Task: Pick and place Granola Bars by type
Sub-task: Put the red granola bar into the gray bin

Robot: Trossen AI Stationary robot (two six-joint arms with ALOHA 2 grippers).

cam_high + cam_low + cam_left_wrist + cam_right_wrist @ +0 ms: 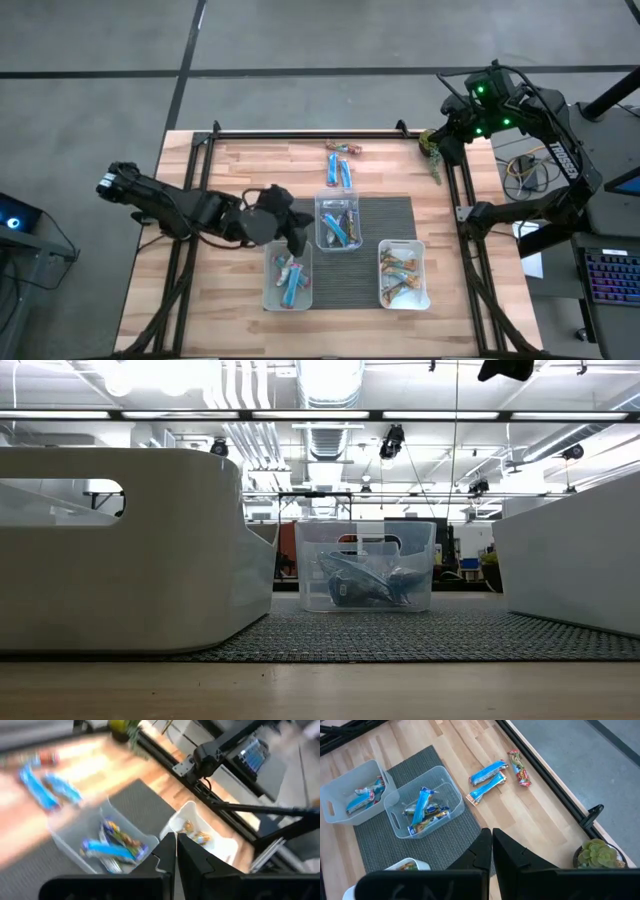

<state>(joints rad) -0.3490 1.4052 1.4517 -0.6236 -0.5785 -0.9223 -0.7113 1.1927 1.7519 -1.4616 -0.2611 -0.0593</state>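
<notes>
The left wrist view is smeared; the left gripper (176,851), clenched and empty, hangs over the left tub (287,277). Right gripper (491,851), clenched, waits at the table's (230,170) far right corner. Bars (340,172) lie loose on the wood beyond the mat (390,215), others in tubs

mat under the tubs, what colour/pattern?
Dark grey woven mat, fine ribbed texture; right wrist view shows it best.
</notes>
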